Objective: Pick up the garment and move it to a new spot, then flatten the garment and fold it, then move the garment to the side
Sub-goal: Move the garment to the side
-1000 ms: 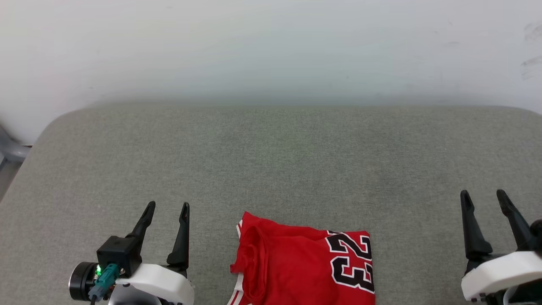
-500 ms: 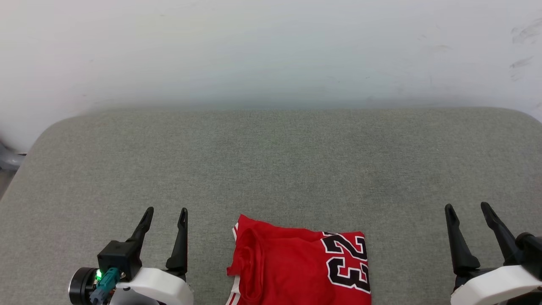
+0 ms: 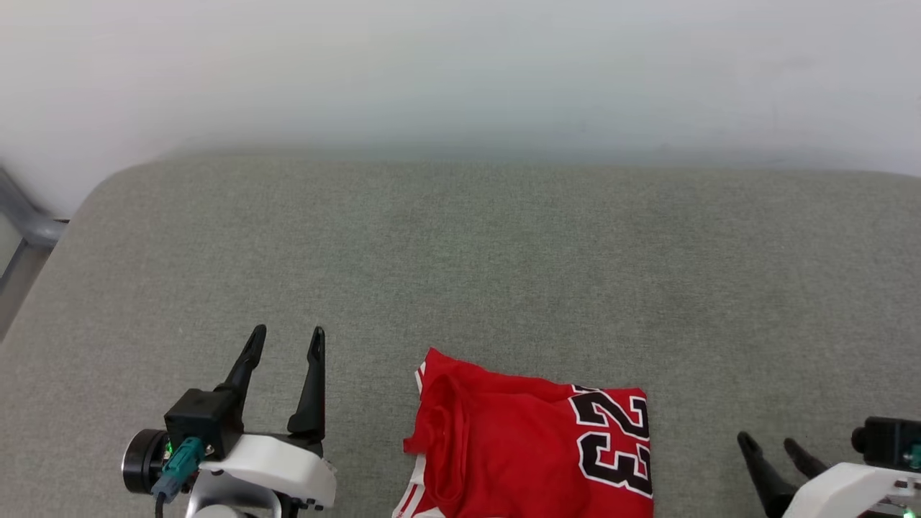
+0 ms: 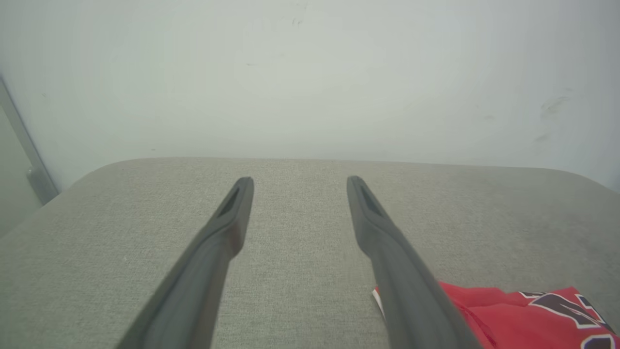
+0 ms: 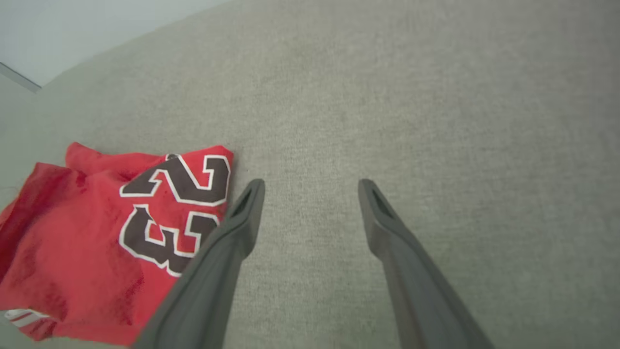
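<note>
Head view: garment (image 3: 532, 446) lies between left fingers (image 3: 314, 381) and right fingers (image 3: 760, 471), both spread, empty.

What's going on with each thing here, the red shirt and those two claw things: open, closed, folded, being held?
garment: folded into a compact bundle, lying on the grey padded surface, number 23 facing up, not held.
left gripper: open, empty, to one side of the garment, apart from it.
right gripper: open, empty, on the garment's other side, apart from it.

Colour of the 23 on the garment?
Black, outlined white, on the red garment; right wrist view best.
</note>
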Controlling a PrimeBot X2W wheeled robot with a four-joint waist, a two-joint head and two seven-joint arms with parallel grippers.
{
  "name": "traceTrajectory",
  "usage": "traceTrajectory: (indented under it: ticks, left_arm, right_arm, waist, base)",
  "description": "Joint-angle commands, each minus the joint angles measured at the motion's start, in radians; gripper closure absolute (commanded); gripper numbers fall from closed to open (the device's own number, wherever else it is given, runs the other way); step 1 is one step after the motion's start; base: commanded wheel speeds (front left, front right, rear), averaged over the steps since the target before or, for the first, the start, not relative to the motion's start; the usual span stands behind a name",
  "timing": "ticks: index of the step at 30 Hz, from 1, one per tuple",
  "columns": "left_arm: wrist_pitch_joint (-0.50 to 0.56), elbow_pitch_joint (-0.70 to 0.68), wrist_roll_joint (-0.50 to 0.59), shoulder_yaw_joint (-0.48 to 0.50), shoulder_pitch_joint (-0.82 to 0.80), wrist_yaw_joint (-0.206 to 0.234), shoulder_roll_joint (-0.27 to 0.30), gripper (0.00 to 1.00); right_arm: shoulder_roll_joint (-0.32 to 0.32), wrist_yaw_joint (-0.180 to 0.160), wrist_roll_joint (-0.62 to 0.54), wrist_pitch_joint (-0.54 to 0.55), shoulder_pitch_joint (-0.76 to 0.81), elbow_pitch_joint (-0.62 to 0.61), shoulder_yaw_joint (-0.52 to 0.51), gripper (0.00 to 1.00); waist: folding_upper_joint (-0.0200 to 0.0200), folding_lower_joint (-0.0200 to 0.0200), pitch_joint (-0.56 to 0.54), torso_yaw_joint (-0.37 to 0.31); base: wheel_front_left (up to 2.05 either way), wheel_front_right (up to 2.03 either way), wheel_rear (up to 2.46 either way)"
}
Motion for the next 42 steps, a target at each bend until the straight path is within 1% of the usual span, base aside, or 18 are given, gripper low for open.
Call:
traceTrajectory:
  ticks: [1, 4, 8, 10, 11, 18, 19, 20, 21, 26, 32, 36, 42]
  left_arm:
    - [-0.002, -0.005, 0.009, 0.003, -0.015, -0.007, -0.006, 0.0]
    - [-0.002, -0.008, 0.02, 0.006, -0.031, -0.017, -0.022, 0.0]
    - [-0.002, -0.005, 0.035, 0.011, -0.055, -0.035, -0.041, 0.0]
    - [-0.002, -0.001, 0.04, 0.015, -0.062, -0.042, -0.05, 0.0]
    - [-0.002, 0.0, 0.043, 0.019, -0.066, -0.047, -0.054, 0.0]
    - [-0.002, 0.013, 0.058, 0.04, -0.075, -0.067, -0.069, 0.0]
    - [-0.002, 0.014, 0.06, 0.042, -0.074, -0.069, -0.071, 0.0]
    - [-0.002, 0.016, 0.063, 0.044, -0.075, -0.071, -0.074, 0.0]
    - [-0.002, 0.018, 0.066, 0.046, -0.075, -0.074, -0.075, 0.0]
    - [-0.002, 0.028, 0.075, 0.057, -0.066, -0.083, -0.081, 0.0]
    - [-0.003, 0.03, 0.085, 0.064, -0.042, -0.081, -0.074, 0.0]
    - [-0.003, 0.023, 0.084, 0.07, -0.02, -0.077, -0.066, 0.0]
    - [-0.001, -0.004, 0.085, 0.071, -0.001, -0.069, -0.053, 0.0]
  right_arm:
    - [-0.007, 0.0, 0.026, 0.031, -0.022, 0.024, 0.02, 0.0]
    - [-0.02, 0.0, 0.088, 0.108, -0.045, 0.079, 0.071, 0.0]
    - [-0.03, 0.0, 0.167, 0.174, -0.081, 0.129, 0.147, 0.0]
    - [-0.02, 0.0, 0.215, 0.198, -0.092, 0.158, 0.168, 0.0]
    - [-0.024, 0.0, 0.222, 0.209, -0.1, 0.173, 0.177, 0.0]
    - [0.008, -0.001, 0.337, 0.302, -0.127, 0.304, 0.219, 0.0]
    - [0.012, -0.002, 0.345, 0.319, -0.128, 0.317, 0.227, 0.53]
    - [0.013, -0.002, 0.349, 0.32, -0.134, 0.32, 0.237, 0.84]
    - [0.015, -0.001, 0.359, 0.315, -0.142, 0.32, 0.24, 1.0]
    - [-0.012, -0.001, 0.359, 0.275, -0.183, 0.271, 0.278, 1.0]
    - [-0.07, 0.0, 0.292, 0.233, -0.216, 0.199, 0.339, 1.0]
    - [-0.127, -0.001, 0.182, 0.216, -0.232, 0.17, 0.361, 1.0]
    - [-0.181, -0.001, 0.064, 0.235, -0.232, 0.119, 0.316, 1.0]
  waist:
    - [0.0, 0.0, 0.027, 0.021]
    - [0.0, 0.0, 0.052, 0.044]
    - [0.0, 0.0, 0.085, 0.072]
    - [0.0, 0.0, 0.098, 0.084]
    - [0.0, 0.0, 0.104, 0.088]
    - [0.0, 0.0, 0.129, 0.109]
    - [0.0, 0.0, 0.131, 0.11]
    - [0.0, 0.0, 0.133, 0.111]
    - [0.0, 0.0, 0.134, 0.111]
    - [0.0, 0.0, 0.116, 0.105]
    - [0.0, 0.0, 0.074, 0.075]
    - [0.0, 0.0, 0.042, 0.031]
    - [0.0, 0.0, 0.035, -0.065]
  base:
    - [0.0, 0.0, 0.0]
    - [0.0, 0.0, 0.0]
    - [0.0, 0.0, 0.0]
    - [0.0, 0.0, 0.0]
    - [0.0, 0.0, 0.0]
    - [0.0, 0.0, 0.0]
    - [0.0, 0.0, 0.0]
    - [0.0, 0.0, 0.0]
    - [0.0, 0.0, 0.0]
    - [0.0, 0.0, 0.0]
    - [0.0, 0.0, 0.0]
    - [0.0, 0.0, 0.0]
    - [0.0, 0.0, 0.0]
